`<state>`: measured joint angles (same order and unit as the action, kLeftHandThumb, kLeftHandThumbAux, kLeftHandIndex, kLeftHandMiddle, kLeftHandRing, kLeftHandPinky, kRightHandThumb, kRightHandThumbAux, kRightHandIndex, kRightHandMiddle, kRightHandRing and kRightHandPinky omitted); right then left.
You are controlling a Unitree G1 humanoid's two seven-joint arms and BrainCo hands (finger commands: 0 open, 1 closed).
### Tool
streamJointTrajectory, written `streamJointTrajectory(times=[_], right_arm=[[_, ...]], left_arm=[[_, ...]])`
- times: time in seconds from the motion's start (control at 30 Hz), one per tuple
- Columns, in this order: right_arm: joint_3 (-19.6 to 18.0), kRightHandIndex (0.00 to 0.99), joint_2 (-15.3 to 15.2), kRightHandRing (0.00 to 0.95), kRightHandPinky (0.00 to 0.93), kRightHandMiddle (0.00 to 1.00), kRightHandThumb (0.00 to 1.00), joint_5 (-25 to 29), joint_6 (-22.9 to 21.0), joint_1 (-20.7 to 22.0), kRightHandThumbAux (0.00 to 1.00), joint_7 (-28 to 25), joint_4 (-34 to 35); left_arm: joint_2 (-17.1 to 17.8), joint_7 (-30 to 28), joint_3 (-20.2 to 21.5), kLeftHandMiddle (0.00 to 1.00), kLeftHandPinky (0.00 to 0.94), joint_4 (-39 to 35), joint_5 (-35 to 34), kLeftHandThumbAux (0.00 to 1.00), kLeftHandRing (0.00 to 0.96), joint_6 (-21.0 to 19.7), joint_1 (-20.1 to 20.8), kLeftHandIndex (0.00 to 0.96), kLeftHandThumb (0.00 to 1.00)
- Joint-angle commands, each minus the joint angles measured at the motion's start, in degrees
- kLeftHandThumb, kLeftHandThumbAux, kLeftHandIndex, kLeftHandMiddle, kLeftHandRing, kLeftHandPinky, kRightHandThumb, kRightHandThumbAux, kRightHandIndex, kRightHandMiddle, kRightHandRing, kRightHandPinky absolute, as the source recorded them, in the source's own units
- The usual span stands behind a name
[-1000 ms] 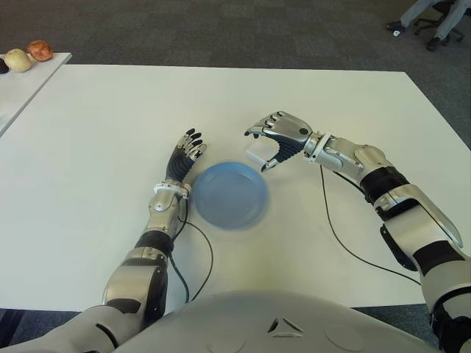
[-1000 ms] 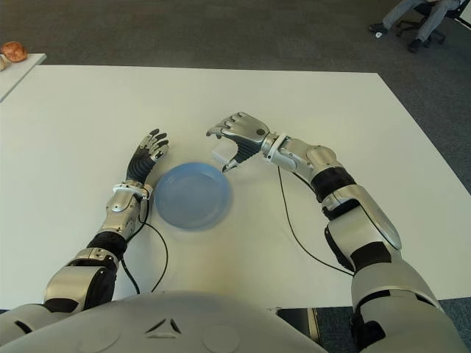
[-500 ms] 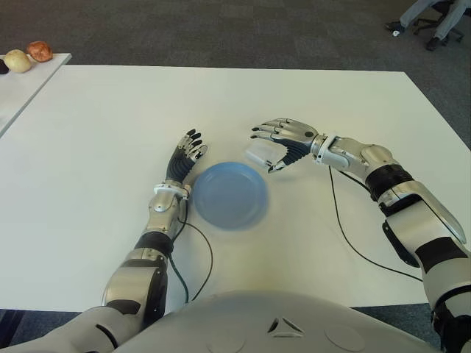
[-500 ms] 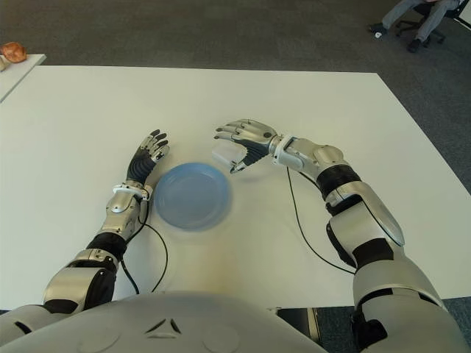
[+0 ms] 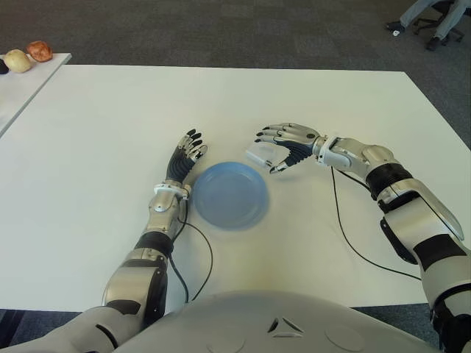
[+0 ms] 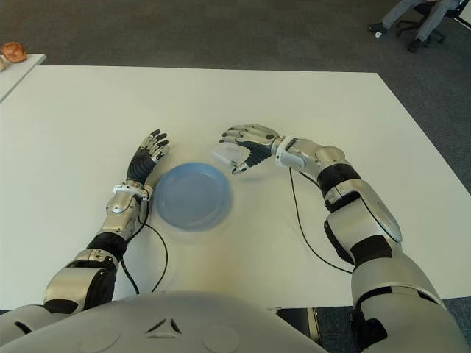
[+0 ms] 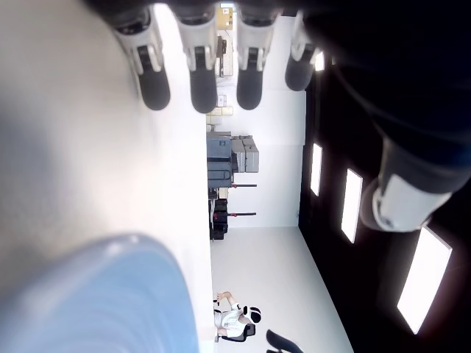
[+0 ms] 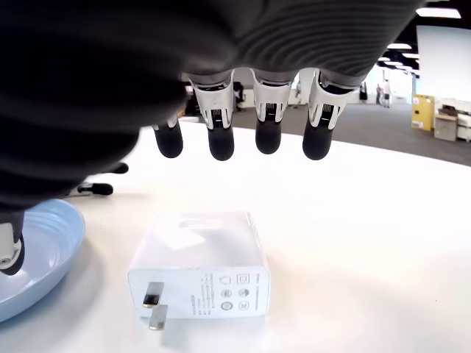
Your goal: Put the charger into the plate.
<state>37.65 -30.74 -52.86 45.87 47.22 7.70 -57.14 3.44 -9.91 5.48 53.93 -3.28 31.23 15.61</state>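
Beside the plate [image 5: 229, 194], the right wrist view shows the charger [image 8: 197, 266] lying ungripped under the spread right robot hand [image 5: 283, 143].

One white charger [image 8: 202, 266] and one blue plate [image 5: 229, 194] are on the white bench [image 5: 96, 140]. Two robot hands: the left robot hand [image 5: 185, 156] and the right robot hand [image 5: 285, 143]. On a side table [image 5: 15, 84] sit two rounded things, perhaps fruit [image 5: 29, 55].

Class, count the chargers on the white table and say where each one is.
1. The charger lies on the table, just beyond the plate, under the open right hand. None looks hidden.
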Motion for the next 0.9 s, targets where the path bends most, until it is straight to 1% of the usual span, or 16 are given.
streamJointTrajectory(times=[0.03,0.23,0.5,0.63,0.7,0.73,0.83,0.9], right_arm=[[1.1,0.0,1.1,0.0,0.0,0.0,0.108,-0.8,-1.3,0.4,0.386,0.1,-1.3],[2.0,0.0,2.1,0.0,0.0,0.0,0.123,-1.7,-3.6,0.5,0.402,1.7,-3.0],[0.3,0.0,5.8,0.0,0.0,0.0,0.205,1.2,-10.8,-0.5,0.438,1.6,-6.2],[-1.7,0.0,8.2,0.0,0.004,0.0,0.254,3.6,-16.6,-1.6,0.455,1.6,-6.8],[-2.7,0.0,9.5,0.0,0.006,0.0,0.268,4.7,-19.9,-2.2,0.458,1.6,-6.7],[-3.3,0.0,10.3,0.0,0.016,0.0,0.267,5.3,-21.8,-2.4,0.474,1.6,-6.6],[-5.4,0.0,13.5,0.0,0.04,0.0,0.293,7.1,-29.2,-3.0,0.455,3.4,-6.4],[-5.9,0.0,14.7,0.0,0.049,0.0,0.311,7.4,-31.8,-3.2,0.444,4.5,-6.3]], left_arm=[[-0.5,0.3,-0.7,0.137,0.173,3.1,0.9,0.559,0.143,-3.4,-4.5,0.093,0.0],[-0.5,0.6,-0.6,0.145,0.182,3.3,1.0,0.556,0.151,-3.4,-4.5,0.098,0.0],[-0.4,0.8,-0.7,0.147,0.171,3.3,1.3,0.547,0.15,-3.2,-4.6,0.092,0.0],[-0.4,0.5,-0.7,0.145,0.172,3.2,1.3,0.549,0.149,-3.1,-4.7,0.092,0.0],[-0.4,0.5,-0.7,0.143,0.171,3.1,1.3,0.55,0.148,-3.1,-4.7,0.091,0.0],[-0.3,0.4,-0.6,0.142,0.173,3.2,1.2,0.552,0.147,-3.2,-4.7,0.091,0.0],[-0.2,0.3,-0.7,0.139,0.171,3.3,1.2,0.556,0.145,-3.2,-4.5,0.089,0.0],[-0.1,0.2,-0.7,0.138,0.174,3.4,1.3,0.559,0.144,-3.2,-4.4,0.089,0.0]])
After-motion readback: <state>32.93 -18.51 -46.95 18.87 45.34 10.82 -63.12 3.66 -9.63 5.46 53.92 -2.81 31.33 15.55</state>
